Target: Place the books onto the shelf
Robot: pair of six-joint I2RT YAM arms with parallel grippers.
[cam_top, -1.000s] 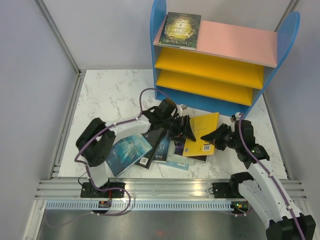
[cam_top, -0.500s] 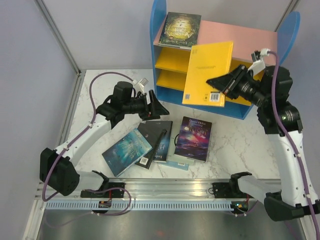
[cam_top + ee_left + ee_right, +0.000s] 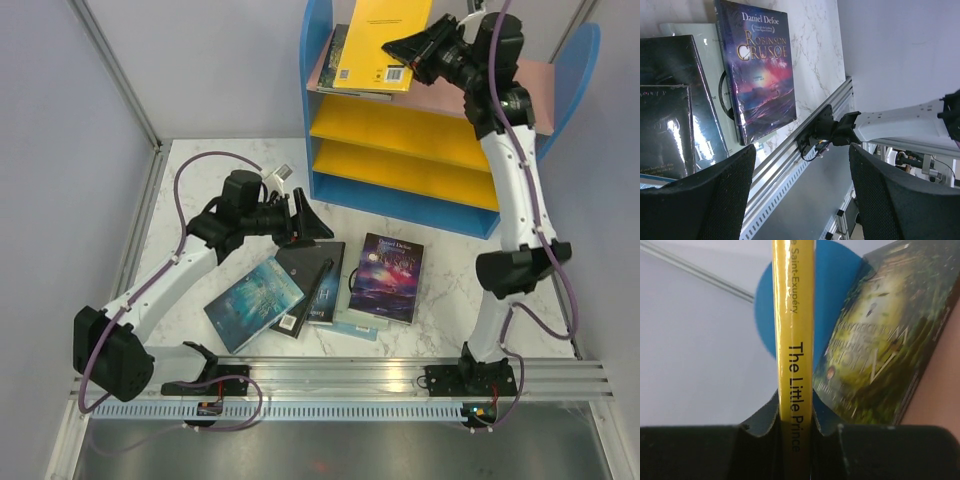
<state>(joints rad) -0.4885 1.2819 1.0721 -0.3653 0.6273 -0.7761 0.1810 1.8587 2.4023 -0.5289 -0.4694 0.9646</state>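
White arms (image 3: 520, 190) with black joints (image 3: 240, 190) and purple cables (image 3: 178, 205).

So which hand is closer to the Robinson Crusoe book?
Left. The left gripper hovers near the Robinson Crusoe book; the right gripper holds a yellow book up at the shelf.

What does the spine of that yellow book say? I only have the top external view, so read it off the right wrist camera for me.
Observer: The spine of the yellow book reads "The Little Prince".
Operator: Now check the left wrist. Tell me whether those fingers hold anything.
Observer: The left fingers stand apart with nothing between them.
Operator: Name the book in front of them.
Observer: The purple book is "Robinson Crusoe" by Daniel Defoe.
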